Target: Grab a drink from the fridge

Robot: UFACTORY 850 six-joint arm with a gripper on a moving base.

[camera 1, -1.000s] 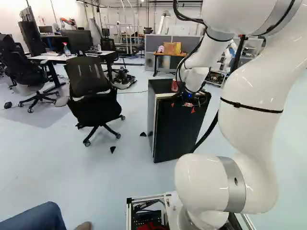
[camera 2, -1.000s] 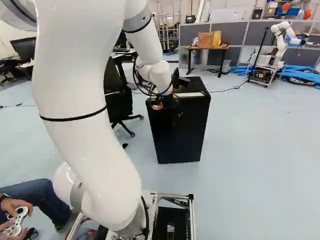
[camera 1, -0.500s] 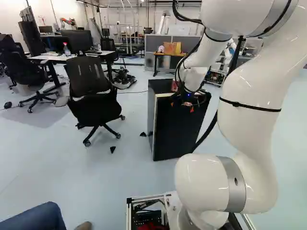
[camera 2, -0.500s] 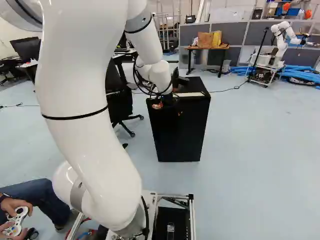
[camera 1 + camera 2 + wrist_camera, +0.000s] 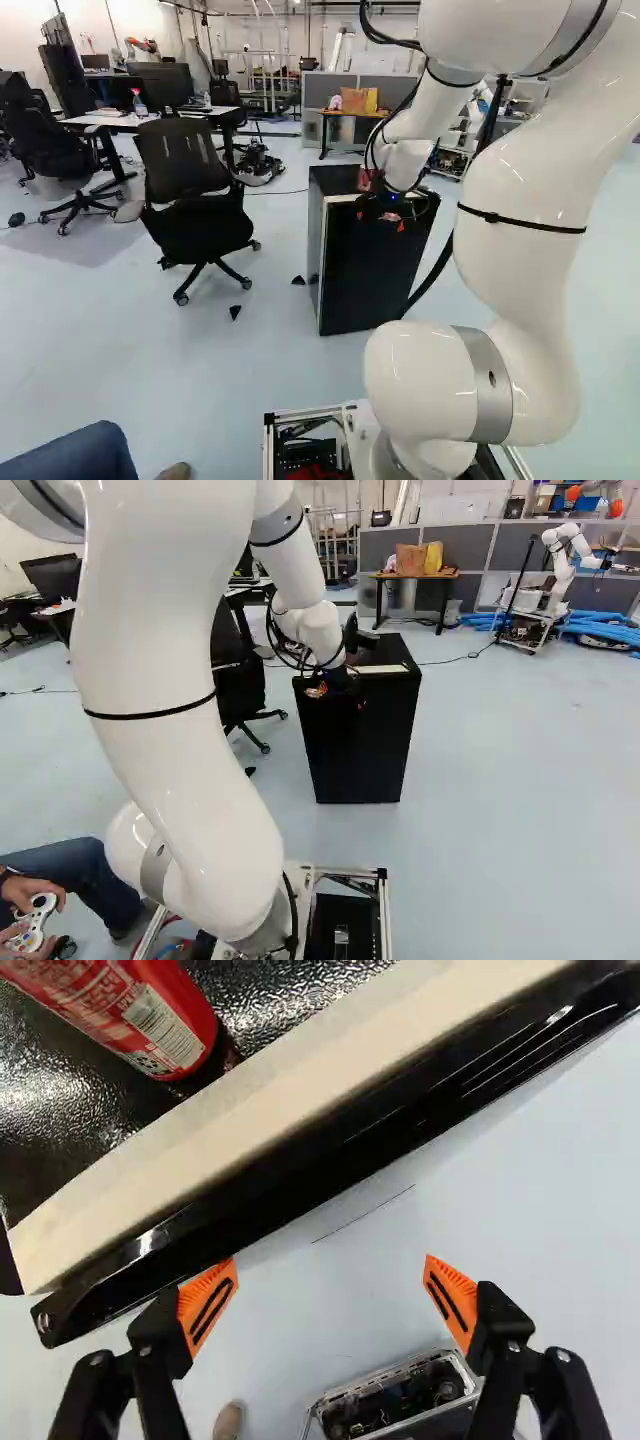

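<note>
Shifted arm point(image 5: 525, 180), gripper point(image 5: 381, 220) and foot of fridge point(image 5: 370, 275) slightly since a second ago; gripping nothing, spread wide near red can point(image 5: 165, 1025).

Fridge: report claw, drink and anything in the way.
Claw open, empty, near top front edge of fridge. Red can on top, ungripped. Door looks shut, likely blocking any drinks inside.

white label point(image 5: 162, 1026) on red can point(image 5: 112, 1002), wording unreadable
</note>
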